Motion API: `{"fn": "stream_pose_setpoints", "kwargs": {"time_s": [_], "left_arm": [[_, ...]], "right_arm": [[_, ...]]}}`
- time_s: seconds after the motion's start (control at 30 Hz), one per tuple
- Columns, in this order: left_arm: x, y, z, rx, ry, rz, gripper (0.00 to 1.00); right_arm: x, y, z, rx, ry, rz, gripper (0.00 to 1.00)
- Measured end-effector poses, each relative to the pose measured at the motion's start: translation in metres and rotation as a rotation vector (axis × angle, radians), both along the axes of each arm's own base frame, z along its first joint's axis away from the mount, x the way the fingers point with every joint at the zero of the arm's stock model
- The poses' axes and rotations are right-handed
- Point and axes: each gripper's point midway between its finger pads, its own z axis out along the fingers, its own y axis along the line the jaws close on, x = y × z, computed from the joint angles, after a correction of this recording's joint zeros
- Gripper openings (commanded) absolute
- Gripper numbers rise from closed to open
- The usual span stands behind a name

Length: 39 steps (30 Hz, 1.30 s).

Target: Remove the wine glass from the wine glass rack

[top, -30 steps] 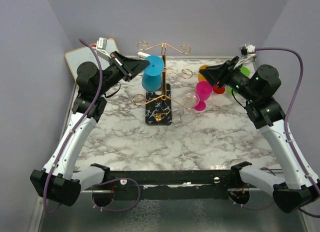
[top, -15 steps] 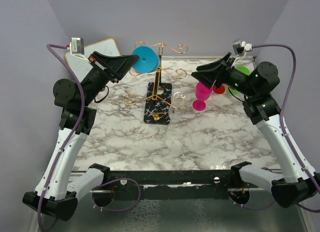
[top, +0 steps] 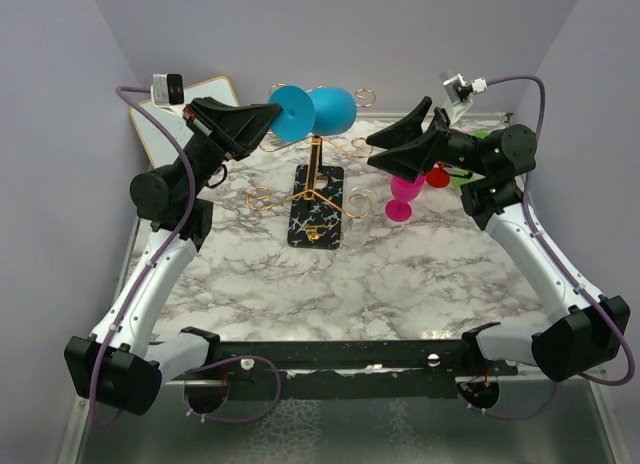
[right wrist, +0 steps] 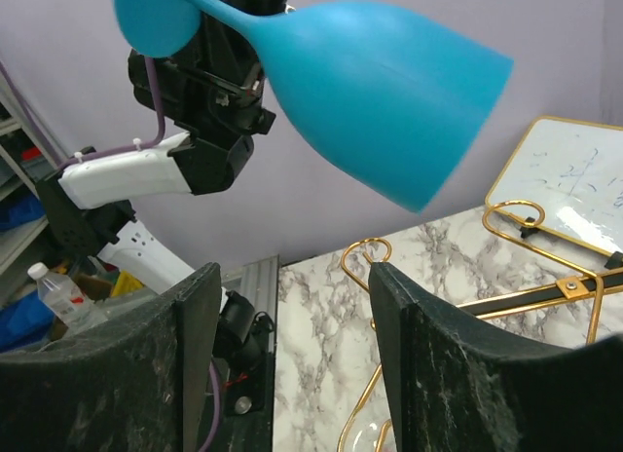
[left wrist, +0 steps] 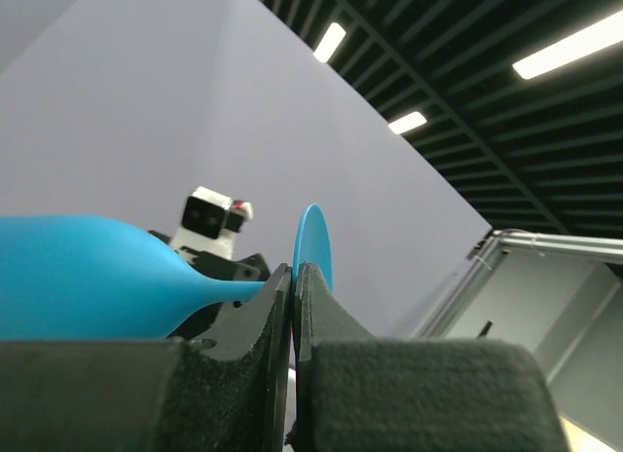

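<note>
A blue wine glass (top: 330, 109) hangs on its side in the air above the top of the gold wire wine glass rack (top: 318, 176). My left gripper (top: 272, 120) is shut on the edge of its round foot (left wrist: 313, 245), and the bowl (left wrist: 78, 286) points right. The right gripper (top: 385, 141) is open just right of the bowl's mouth, with nothing between its fingers (right wrist: 200, 345). In the right wrist view the bowl (right wrist: 389, 82) floats above and beyond the right gripper (right wrist: 292, 277), clear of the rack's curled arms (right wrist: 365, 249).
The rack's black veined base (top: 318, 224) stands mid-table. A pink glass (top: 405, 189) stands upright right of it, below the right gripper, with red (top: 438, 176) and green (top: 487, 139) cups behind it. A white board (top: 185, 114) lies at the back left corner.
The left arm has lifted the blue glass up off the rack and swung it onto its side. The right gripper has opened wider and risen toward the bowl.
</note>
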Motion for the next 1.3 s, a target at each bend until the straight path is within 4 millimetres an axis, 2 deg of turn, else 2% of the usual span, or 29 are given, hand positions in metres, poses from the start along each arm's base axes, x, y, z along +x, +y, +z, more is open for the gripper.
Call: {"fn": "stream_pose_setpoints", "kwargs": {"time_s": [0.23,0.5,0.73,0.9,1.17,1.3], "left_arm": [[-0.032,0.008,0.024,-0.091,-0.112,-0.092,0.0],[-0.048,0.013,0.032,-0.127,-0.151,-0.137,0.0],[-0.049,0.013,0.027,-0.133,-0.139,-0.149,0.0],[-0.045,0.012,0.021,-0.13,-0.12,-0.151,0.0],[-0.043,0.012,0.017,-0.129,-0.109,-0.152,0.0],[-0.042,0.012,0.015,-0.128,-0.108,-0.152,0.0]], "right_arm": [[0.003,0.003,0.001,0.014,-0.015,0.02,0.64],[0.007,0.008,0.015,0.06,-0.096,0.087,0.64],[0.011,0.012,0.025,0.122,-0.129,0.171,0.61],[0.006,0.012,0.035,0.173,-0.153,0.249,0.59],[0.009,0.017,0.038,0.183,-0.006,0.336,0.57],[0.002,0.022,0.043,0.184,0.026,0.376,0.54]]}}
